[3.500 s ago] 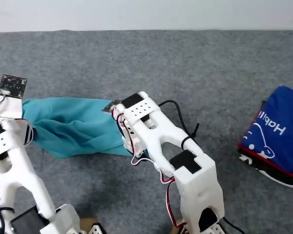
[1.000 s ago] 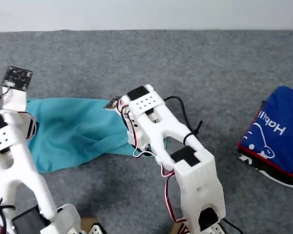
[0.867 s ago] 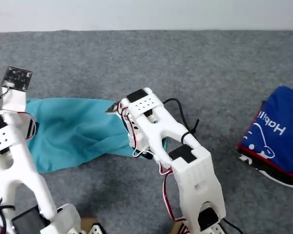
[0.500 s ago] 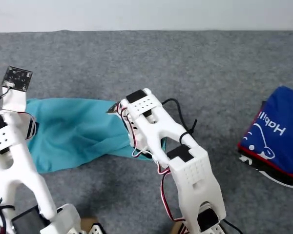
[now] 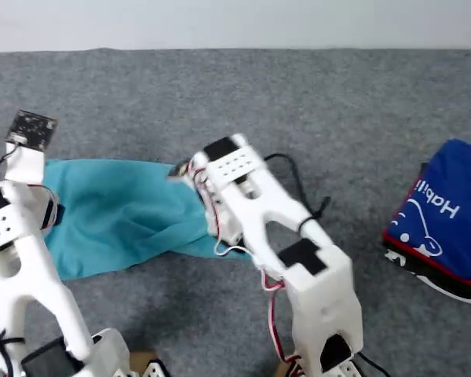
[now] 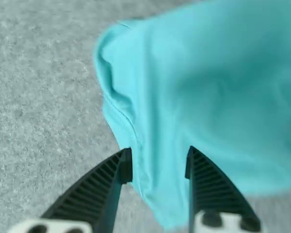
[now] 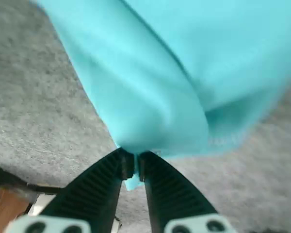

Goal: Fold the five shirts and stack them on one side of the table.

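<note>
A teal shirt (image 5: 118, 216) lies spread on the grey carpeted table (image 5: 314, 102), left of the middle. My left gripper (image 6: 158, 154) hovers open over the shirt's left edge, with the hem (image 6: 131, 126) running between its fingers. My right gripper (image 7: 134, 160) is shut on a folded bunch of the teal shirt (image 7: 150, 97) at its right end, under the right arm (image 5: 251, 204). A folded pile topped by a blue shirt (image 5: 443, 216) sits at the table's right edge.
Bare grey carpet stretches across the back of the table and between the right arm and the pile. The left arm (image 5: 20, 243) stands at the near left. A pale wall (image 5: 235, 23) runs behind the table.
Since 3.5 s ago the bunched teal shirt has been drawn out flatter toward the front left. In the last half second the right arm shifted slightly and the left arm lifted a little.
</note>
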### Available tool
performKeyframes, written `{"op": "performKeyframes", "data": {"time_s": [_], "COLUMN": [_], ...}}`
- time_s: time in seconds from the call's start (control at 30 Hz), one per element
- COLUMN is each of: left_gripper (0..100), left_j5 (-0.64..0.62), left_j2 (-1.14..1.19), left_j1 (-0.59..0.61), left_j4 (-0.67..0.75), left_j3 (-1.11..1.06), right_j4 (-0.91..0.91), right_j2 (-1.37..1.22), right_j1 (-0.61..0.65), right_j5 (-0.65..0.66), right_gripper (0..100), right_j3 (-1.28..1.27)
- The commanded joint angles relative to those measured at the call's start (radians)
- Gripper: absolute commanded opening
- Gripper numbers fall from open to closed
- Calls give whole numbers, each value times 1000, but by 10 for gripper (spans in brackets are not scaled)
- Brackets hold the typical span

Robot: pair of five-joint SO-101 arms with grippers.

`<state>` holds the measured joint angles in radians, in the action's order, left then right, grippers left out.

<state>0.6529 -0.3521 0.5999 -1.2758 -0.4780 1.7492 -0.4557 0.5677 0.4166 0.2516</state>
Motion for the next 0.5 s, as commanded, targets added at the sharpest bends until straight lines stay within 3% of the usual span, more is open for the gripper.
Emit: {"op": "performKeyframes", "data": {"time_s": [0.0,0.2,0.47], "left_gripper": [181,184,182], "left_j5": [130,322,331], "left_j2": [-61,-17,321], "left_j1": [21,63,61], "left_j4": [-132,-110,161], "left_j3": [33,-84,-131], "right_j4": [33,24,33], "right_j2": [177,286,297], "right_j1": [-79,-197,-206], "right_j5": [8,5,-5], "right_gripper": [9,9,9], "right_j3": [8,8,25]}}
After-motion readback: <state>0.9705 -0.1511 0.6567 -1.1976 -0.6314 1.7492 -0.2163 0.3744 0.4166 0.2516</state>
